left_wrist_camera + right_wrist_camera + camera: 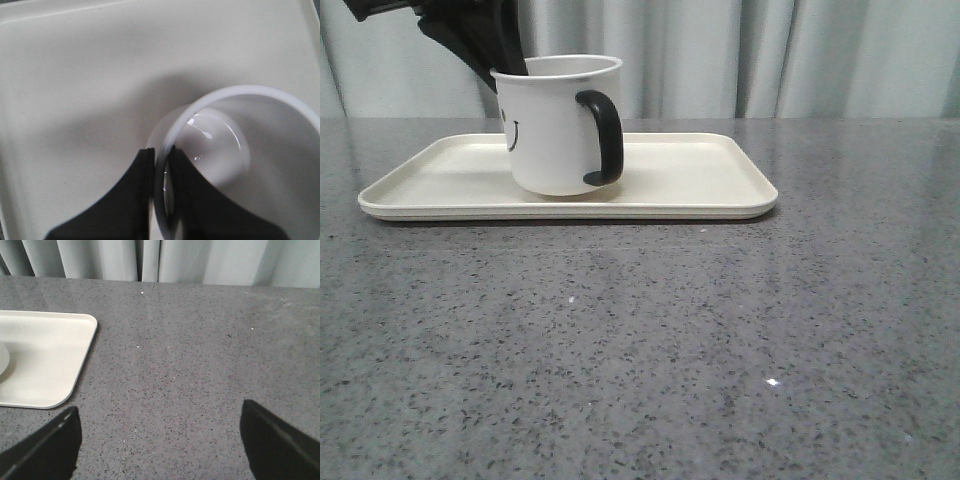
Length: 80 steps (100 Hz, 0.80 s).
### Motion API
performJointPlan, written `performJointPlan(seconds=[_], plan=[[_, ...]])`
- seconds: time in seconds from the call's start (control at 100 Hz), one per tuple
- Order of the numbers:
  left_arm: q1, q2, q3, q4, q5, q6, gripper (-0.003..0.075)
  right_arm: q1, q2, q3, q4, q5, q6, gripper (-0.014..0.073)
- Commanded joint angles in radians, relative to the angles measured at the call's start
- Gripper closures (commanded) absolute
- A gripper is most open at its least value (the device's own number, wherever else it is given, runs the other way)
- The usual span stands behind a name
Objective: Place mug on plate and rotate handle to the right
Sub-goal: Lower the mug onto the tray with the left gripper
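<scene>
The white mug (552, 125) is held just above the cream plate (690, 180), left of its middle. Its black handle (603, 137) faces front-right toward the camera, and part of the smiley face shows on its left side. My left gripper (508, 62) comes down from the upper left and is shut on the mug's left rim, one finger inside and one outside; the left wrist view shows the fingers (145, 200) pinching the rim (162, 165). My right gripper (159, 412) is open and empty above bare table, to the right of the plate's corner (55, 365). It does not show in the front view.
The grey speckled table (650, 340) stretches in front of and to the right of the plate. A pale curtain (770, 55) hangs behind the table's far edge.
</scene>
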Motion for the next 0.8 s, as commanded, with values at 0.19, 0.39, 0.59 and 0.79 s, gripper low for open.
performJointPlan(seconds=[0.19,0.39,0.59,0.79], plan=[[-0.009,-0.024,-0.035,-0.006,-0.023,-0.01,0.0741,-0.005,0.012,-0.032,-0.001,-0.081,0.0,-0.0044],[-0.009,-0.024,-0.035,-0.006,-0.016,-0.01,0.0741,-0.005,0.012,-0.032,-0.001,-0.081,0.0,-0.0044],[-0.009,-0.024,-0.035,-0.006,-0.018,-0.01,0.0741,-0.005,0.012,-0.032,-0.001,-0.081,0.0,-0.0044],[-0.009,-0.024,-0.035,-0.006,-0.02,-0.01,0.0739,-0.005,0.012,-0.032,-0.001,-0.081,0.0,-0.0044]])
